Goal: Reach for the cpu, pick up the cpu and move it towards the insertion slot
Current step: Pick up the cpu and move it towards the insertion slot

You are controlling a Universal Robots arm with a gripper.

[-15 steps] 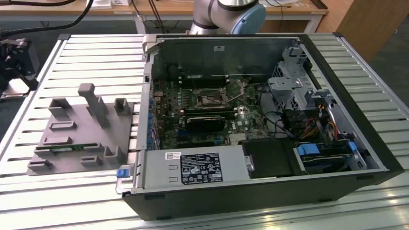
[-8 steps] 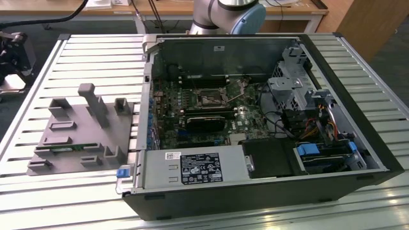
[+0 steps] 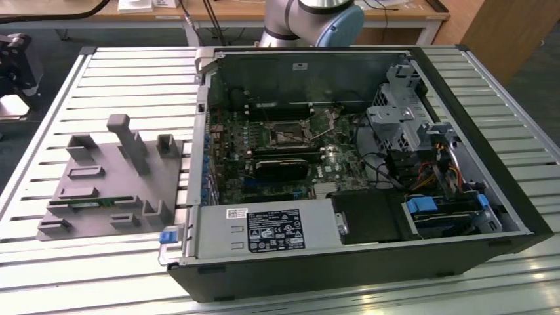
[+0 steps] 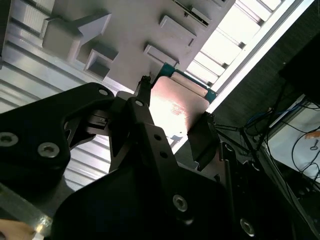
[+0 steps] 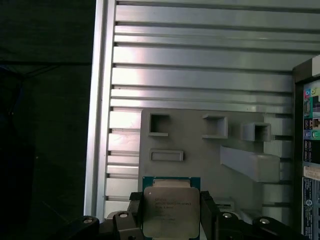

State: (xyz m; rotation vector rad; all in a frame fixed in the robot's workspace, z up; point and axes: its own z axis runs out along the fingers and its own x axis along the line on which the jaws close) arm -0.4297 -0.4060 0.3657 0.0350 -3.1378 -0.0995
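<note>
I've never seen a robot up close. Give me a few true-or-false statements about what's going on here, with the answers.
1. The gripper has its fingers on two opposite sides of the cpu. True.
2. The cpu sits in the insertion slot. False: it is in the gripper, above the grey fixture.
3. The computer case lies with its side open, the circuit board in view. True.
4. The grey fixture stands inside the computer case. False: it stands on the slatted table, beside the case at the exterior view's left.
</note>
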